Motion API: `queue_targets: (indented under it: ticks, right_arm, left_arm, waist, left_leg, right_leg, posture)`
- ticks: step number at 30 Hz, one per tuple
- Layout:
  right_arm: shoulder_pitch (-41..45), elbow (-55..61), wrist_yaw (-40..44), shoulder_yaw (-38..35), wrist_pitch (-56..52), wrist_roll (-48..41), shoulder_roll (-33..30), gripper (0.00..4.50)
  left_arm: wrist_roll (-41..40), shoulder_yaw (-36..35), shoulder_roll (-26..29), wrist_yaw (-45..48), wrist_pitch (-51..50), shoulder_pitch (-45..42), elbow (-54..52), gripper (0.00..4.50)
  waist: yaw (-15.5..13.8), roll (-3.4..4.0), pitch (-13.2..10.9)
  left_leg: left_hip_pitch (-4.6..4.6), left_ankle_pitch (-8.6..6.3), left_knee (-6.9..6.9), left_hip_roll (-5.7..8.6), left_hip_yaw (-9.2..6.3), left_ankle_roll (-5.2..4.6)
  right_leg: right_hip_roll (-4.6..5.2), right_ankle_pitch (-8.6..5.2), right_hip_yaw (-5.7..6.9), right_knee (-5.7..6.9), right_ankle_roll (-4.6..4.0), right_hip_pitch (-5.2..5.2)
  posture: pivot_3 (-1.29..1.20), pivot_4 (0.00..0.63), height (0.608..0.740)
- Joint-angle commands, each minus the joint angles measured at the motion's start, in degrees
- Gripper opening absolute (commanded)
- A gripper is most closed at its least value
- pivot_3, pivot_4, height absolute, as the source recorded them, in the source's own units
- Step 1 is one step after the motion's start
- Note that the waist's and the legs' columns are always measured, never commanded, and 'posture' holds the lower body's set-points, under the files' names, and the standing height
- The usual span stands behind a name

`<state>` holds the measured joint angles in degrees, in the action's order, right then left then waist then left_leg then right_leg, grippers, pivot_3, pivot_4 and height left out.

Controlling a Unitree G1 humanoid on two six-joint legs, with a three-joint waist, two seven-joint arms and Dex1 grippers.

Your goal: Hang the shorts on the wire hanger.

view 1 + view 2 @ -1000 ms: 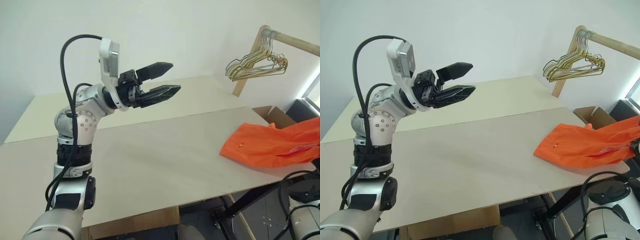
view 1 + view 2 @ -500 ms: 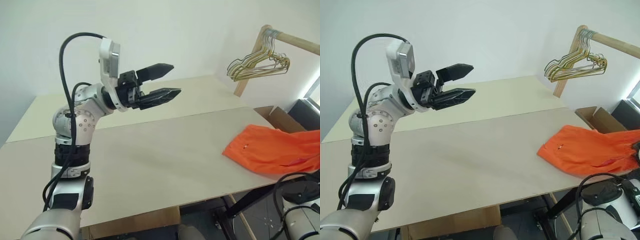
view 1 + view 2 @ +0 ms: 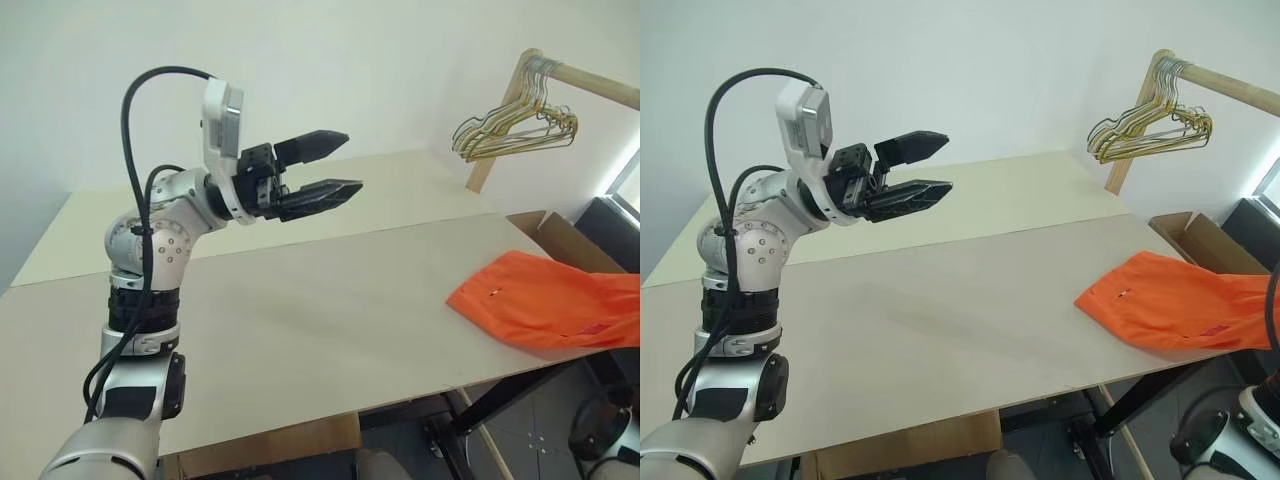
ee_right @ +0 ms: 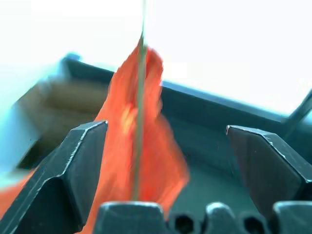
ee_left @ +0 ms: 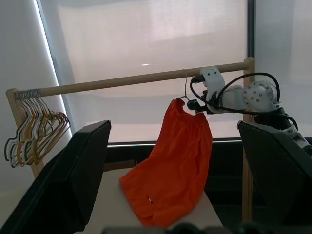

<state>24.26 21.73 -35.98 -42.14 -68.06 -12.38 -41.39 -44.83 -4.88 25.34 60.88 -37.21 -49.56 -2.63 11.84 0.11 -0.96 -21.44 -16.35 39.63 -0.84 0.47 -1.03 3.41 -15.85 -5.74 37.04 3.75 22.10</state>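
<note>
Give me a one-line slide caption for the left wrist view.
Orange shorts hang from the wire hanger on the wooden rail, lower end on the table; open right gripper beside them.

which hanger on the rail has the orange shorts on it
The single wire hanger hooked near the wooden rail's post end carries the shorts; the bunched hangers at the opposite end are bare.

Pale tabletop (image 3: 300,320), two boards joined lengthwise. Wooden rack (image 3: 590,85) far right; bunch of pale wire hangers (image 3: 515,130) on its rail. Open cardboard box (image 3: 1200,240) just beyond tabletop's right end.
</note>
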Motion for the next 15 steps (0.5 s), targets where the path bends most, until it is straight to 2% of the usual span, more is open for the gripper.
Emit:
queue_targets:
  ticks: [1,5,7,10,12,13,14,15]
  right_arm:
    - [-4.6,5.7,-0.3,7.4,15.0,11.1,-3.0,4.47]
    - [-7.2,7.6,0.2,15.0,28.0,22.1,-6.0,4.47]
    - [-4.8,9.4,5.1,20.4,34.6,22.6,-6.4,4.47]
    - [-0.9,11.4,21.3,28.4,40.1,12.8,-3.9,4.47]
    - [0.1,11.8,32.0,31.5,40.8,4.0,-0.5,4.47]
    - [-0.1,11.5,36.2,33.0,41.8,1.7,0.2,4.47]
    - [0.2,10.8,40.5,34.3,42.1,-0.9,1.1,4.47]
    - [0.3,9.7,43.6,35.2,43.2,-2.1,1.7,4.47]
  left_arm:
    - [-0.4,-0.4,0.6,0.3,0.1,-1.3,-0.4,4.5]
    - [0.4,-0.1,1.1,0.5,0.4,-1.1,0.1,4.5]
    - [2.0,0.5,2.1,0.7,1.1,-0.2,0.1,4.5]
    - [5.4,1.8,3.9,0.7,2.7,2.1,0.2,4.5]
    - [8.1,2.6,5.5,0.0,3.9,4.4,-0.3,4.5]
    - [9.1,2.7,6.4,0.1,4.5,5.7,-0.7,4.5]
    - [10.0,2.7,7.4,0.0,5.0,7.1,-1.4,4.5]
    - [10.7,2.4,8.2,-0.4,5.3,8.5,-2.3,4.5]
  waist:
    - [0.1,0.0,0.0]
    - [0.5,-0.01,0.0]
    - [0.8,-0.03,0.0]
    - [2.0,-0.13,-0.1]
    - [2.3,-0.55,-0.4]
    - [2.3,-0.86,-0.5]
    - [2.2,-0.86,-0.6]
    - [1.9,-0.87,-0.6]
  left_leg:
    - [0.01,0.0,0.0,0.0,0.01,0.0]
    - [0.09,0.0,0.0,0.0,0.13,0.0]
    - [0.16,0.0,-0.01,-0.01,0.15,0.0]
    - [0.34,0.0,-0.07,-0.04,0.13,0.0]
    - [0.64,0.0,-0.36,-0.06,0.06,0.01]
    - [0.87,0.0,-0.45,-0.05,0.0,0.01]
    - [1.25,0.0,-0.59,-0.06,-0.14,0.01]
    - [1.2,0.01,-0.58,-0.03,-0.18,0.02]
  right_leg:
    - [0.0,0.0,0.0,0.0,0.01,0.0]
    - [0.0,0.0,-0.14,0.02,0.04,0.0]
    - [-0.02,-0.01,-0.16,0.02,0.05,-0.02]
    - [-0.08,-0.03,-0.19,0.01,0.09,-0.17]
    - [-0.12,-0.04,-0.17,-0.14,0.1,-0.77]
    - [-0.14,-0.04,-0.17,-0.21,0.1,-0.94]
    - [-0.17,-0.04,-0.09,-0.32,0.09,-1.18]
    - [-0.11,-0.03,-0.04,-0.33,0.08,-1.01]
  posture:
    - [-0.23,0.0,0.74]
    - [-0.23,0.0,0.74]
    - [-0.23,0.0,0.74]
    - [-0.21,0.0,0.74]
    - [-0.18,0.0,0.74]
    - [-0.17,0.0,0.74]
    - [-0.14,0.0,0.74]
    - [-0.11,0.0,0.74]
